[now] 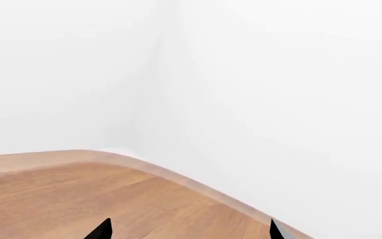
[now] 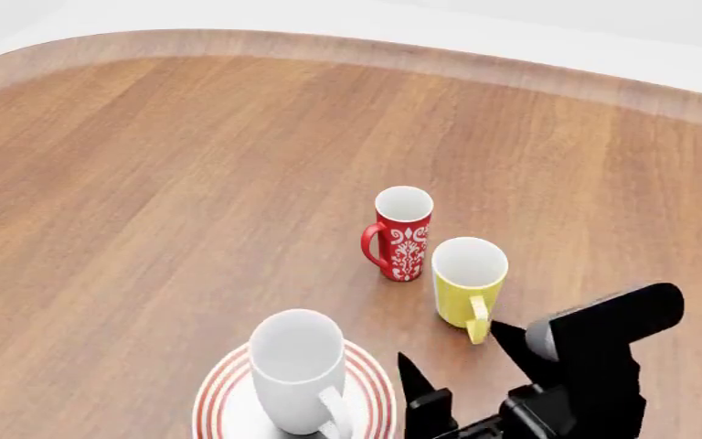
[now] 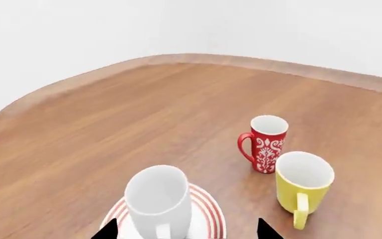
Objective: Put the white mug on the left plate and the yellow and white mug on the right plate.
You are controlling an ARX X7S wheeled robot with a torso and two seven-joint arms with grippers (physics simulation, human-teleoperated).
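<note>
The right hand [image 2: 461, 366] hangs spread and empty (its black fingertips well apart) just beside the large plain white ceramic mug [image 2: 299, 369], which stands upright on a round white plate with thin red rings [image 2: 369, 402]. Close to that hand, the smaller yellow mug with a white inside [image 2: 467, 279] sits on the bare wooden surface [image 2: 143, 183], near a red mug with a white floral pattern [image 2: 401, 231]. The left hand [image 1: 187, 230] shows only two parted tips, holding nothing, over the surface's rounded corner.
</note>
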